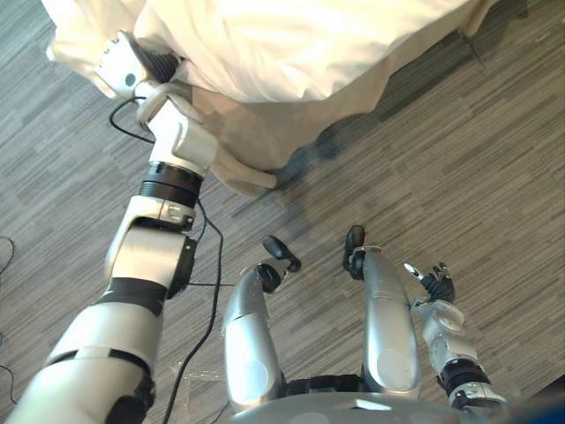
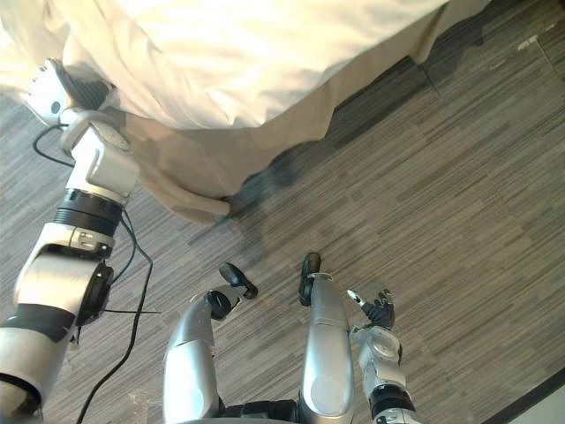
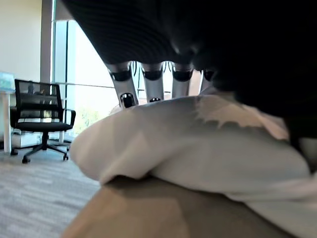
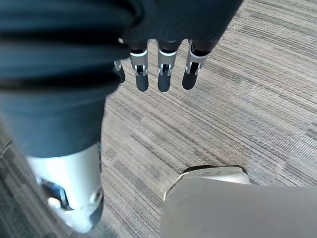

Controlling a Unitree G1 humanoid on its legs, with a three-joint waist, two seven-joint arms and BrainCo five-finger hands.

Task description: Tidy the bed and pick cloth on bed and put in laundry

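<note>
Black chair (image 3: 37, 97) beyond white bedding (image 3: 198, 148)

Overhanging duvet (image 1: 291, 44) & bed skirt (image 1: 256, 141) block ahead; carpet (image 1: 459, 177) open rt; chair (image 3: 42, 114) far off.

place: bedroom-like room, office fittings | cues: bed (image 1: 291, 44), grey carpet (image 1: 441, 177), black office chair (image 3: 42, 119), tall window (image 3: 84, 64)

A black mesh office chair on castors (image 3: 42, 116) stands on the grey streaked carpet floor (image 1: 459, 159), before a tall bright window (image 3: 89, 69).
</note>
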